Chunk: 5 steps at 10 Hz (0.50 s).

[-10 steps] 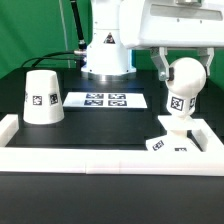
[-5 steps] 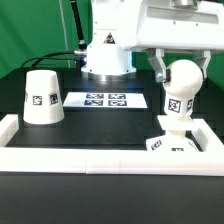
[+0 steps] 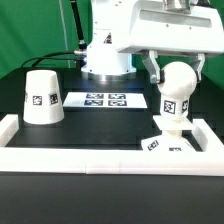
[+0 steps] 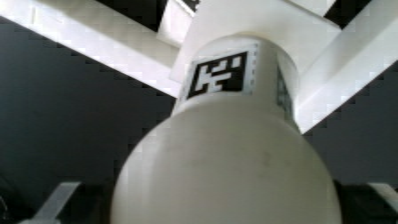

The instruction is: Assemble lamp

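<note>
The white ball bulb (image 3: 176,82) stands upright on its short stem on the flat square base plate (image 3: 164,140) at the exterior view's right, close to the front rim. My gripper (image 3: 174,72) comes down from above with one finger on each side of the ball and is shut on it. In the wrist view the bulb (image 4: 222,150) fills the picture, with its tag showing on the stem, and my gripper (image 4: 222,216) shows only as finger edges beside the ball. The truncated-cone shade (image 3: 42,95) stands alone at the exterior view's left.
The marker board (image 3: 105,100) lies flat in the middle, behind the free black table surface. The white rim (image 3: 80,155) runs along the front and sides. The arm's white pedestal (image 3: 105,60) stands at the back, with cables to its left.
My gripper has shifted a little toward the exterior view's left. The bulb and the base plate under it have moved the same way with it. The shade has not moved.
</note>
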Motion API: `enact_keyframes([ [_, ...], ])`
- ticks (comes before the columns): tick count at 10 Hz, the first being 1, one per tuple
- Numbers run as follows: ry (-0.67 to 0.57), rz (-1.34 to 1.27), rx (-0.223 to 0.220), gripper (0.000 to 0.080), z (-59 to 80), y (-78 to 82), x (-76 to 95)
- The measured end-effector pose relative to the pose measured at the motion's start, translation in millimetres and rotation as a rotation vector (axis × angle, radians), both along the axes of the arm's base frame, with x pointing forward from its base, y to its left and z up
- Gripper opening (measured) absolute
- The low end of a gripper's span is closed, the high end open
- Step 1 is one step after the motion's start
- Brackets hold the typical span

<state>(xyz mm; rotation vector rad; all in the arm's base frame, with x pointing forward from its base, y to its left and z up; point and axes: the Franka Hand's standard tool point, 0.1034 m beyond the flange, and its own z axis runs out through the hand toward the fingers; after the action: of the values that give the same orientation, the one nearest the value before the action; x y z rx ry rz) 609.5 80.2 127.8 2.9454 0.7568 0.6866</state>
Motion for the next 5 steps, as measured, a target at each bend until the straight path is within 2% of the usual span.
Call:
enact_keyframes([
  [1,0.0,0.0,0.0,0.0581,0.0,0.0,0.0],
  [2,0.0,0.0,0.0,0.0673,0.0,0.0,0.0],
  [5,0.0,0.0,0.0,0.0698,0.0,0.0,0.0],
])
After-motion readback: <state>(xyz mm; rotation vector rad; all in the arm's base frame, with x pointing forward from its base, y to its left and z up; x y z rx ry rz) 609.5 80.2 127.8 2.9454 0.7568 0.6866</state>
